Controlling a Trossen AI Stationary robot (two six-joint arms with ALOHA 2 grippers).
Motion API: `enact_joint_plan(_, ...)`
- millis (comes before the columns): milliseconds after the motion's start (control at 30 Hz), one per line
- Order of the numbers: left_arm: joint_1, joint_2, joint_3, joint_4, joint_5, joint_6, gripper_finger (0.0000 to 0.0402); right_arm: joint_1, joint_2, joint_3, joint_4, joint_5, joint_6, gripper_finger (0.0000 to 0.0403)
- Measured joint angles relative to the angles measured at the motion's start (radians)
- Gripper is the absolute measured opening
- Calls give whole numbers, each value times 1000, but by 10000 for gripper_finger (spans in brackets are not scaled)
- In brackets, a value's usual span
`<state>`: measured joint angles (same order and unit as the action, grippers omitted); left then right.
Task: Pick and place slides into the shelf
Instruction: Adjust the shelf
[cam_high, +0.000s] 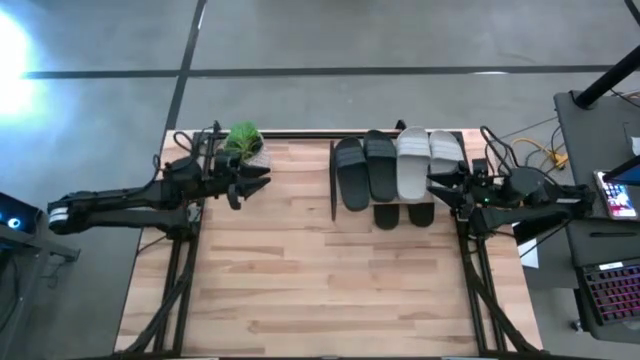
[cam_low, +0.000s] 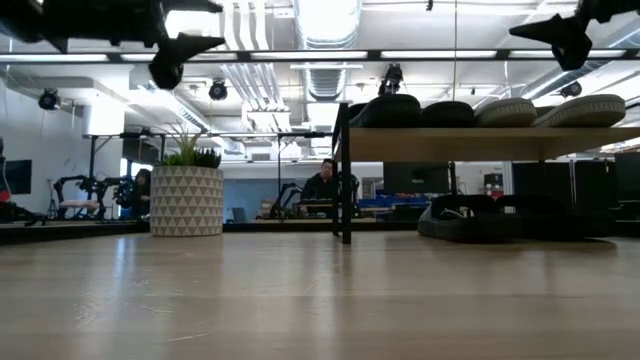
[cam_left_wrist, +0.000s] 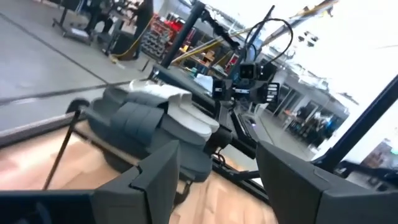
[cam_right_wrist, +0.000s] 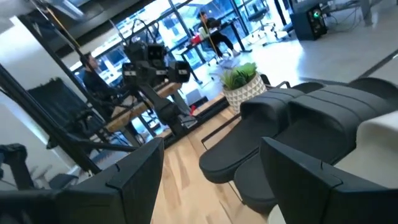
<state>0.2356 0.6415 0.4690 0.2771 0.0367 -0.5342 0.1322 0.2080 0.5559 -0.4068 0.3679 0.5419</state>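
Slides sit on the shelf (cam_high: 333, 190) just beside the right hand (cam_high: 440, 185), which hovers above the bench (cam_high: 320, 290) with fingers partly open and nothing between them. Nearest that hand lies the grey pair (cam_high: 428, 160), touching side by side on the shelf top; beyond it, one black pair (cam_high: 365, 170) lies alongside. Below the shelf top, close by the right hand, the heels of a second black pair (cam_high: 405, 214) poke out over the bench. Well apart, across the bench, the left hand (cam_high: 255, 183) hangs open and empty, with a potted plant (cam_high: 245, 142) just beside it. Behind the bench, a person (cam_low: 325, 185) sits in the room.
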Motion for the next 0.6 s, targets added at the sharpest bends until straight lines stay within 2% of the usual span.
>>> enact_joint_plan(333, 0, -72, -151, 35, -20, -118, 198, 0, -152, -119, 10, 0, 42, 246)
enact_joint_plan(600, 0, -121, -246, 28, -48, -196, 199, 0, -206, -261, 149, -1, 45, 221)
